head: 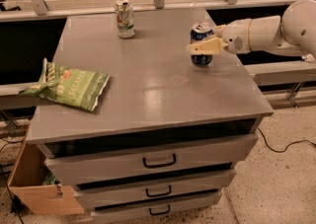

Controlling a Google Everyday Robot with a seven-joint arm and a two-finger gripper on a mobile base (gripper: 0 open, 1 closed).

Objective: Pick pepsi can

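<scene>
The pepsi can (202,59) is dark blue with a silver top. It stands upright on the grey cabinet top (158,85), at the back right. My gripper (198,45) reaches in from the right on a white arm (266,33). It is at the can's mid-height, and its cream-coloured tip lies across the front of the can. The part of the gripper behind the can is hidden.
A white-and-green can (125,18) stands at the back middle of the top. A green chip bag (71,87) lies at the left edge. Below are drawers (158,161) with handles, and a cardboard box (37,188) sits on the floor at the left. A rail with posts runs behind.
</scene>
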